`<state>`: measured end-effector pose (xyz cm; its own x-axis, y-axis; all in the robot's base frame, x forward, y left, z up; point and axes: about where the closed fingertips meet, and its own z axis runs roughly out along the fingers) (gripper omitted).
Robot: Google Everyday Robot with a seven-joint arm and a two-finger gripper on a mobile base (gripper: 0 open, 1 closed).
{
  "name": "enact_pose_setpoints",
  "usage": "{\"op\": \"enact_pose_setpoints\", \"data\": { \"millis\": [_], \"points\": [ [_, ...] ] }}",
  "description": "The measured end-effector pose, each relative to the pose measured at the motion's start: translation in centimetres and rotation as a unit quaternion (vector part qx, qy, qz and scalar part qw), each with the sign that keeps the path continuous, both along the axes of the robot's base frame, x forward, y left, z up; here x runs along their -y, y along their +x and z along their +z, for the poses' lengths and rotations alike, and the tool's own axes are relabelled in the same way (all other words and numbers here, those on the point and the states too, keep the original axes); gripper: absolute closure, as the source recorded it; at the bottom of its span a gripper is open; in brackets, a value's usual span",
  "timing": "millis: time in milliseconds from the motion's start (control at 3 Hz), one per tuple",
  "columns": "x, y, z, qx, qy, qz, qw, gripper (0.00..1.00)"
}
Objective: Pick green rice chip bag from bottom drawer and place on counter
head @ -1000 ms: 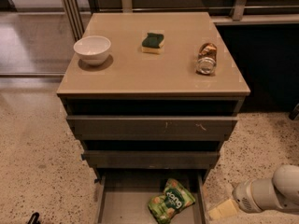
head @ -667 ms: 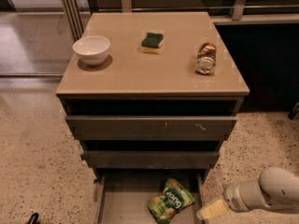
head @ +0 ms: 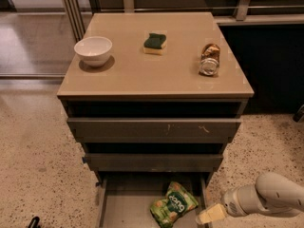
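Observation:
The green rice chip bag (head: pixel 173 205) lies flat on the grey floor of the open bottom drawer (head: pixel 126 208), toward its right side. The tan counter (head: pixel 152 63) is the glossy top of the drawer cabinet above. My gripper (head: pixel 211 214) comes in from the lower right on a white arm, low beside the drawer's right edge, just right of the bag and apart from it.
On the counter stand a white bowl (head: pixel 93 50) at the left, a green-and-yellow sponge (head: pixel 155 42) in the middle and a lying jar (head: pixel 210 59) at the right. Two wider drawers (head: pixel 154 127) sit above the bottom one. Speckled floor surrounds the cabinet.
My arm and gripper have moved left, closer to the right edge of the bottom drawer and the bag. The bag has not moved.

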<state>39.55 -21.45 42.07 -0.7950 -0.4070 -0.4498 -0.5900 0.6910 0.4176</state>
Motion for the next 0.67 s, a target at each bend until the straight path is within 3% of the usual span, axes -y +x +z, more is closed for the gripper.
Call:
{"op": "enact_pose_setpoints", "data": {
  "millis": [667],
  "points": [
    [0.5,-1.0,-1.7,0.009,-0.006,-0.03,0.9995,0.0]
  ]
}}
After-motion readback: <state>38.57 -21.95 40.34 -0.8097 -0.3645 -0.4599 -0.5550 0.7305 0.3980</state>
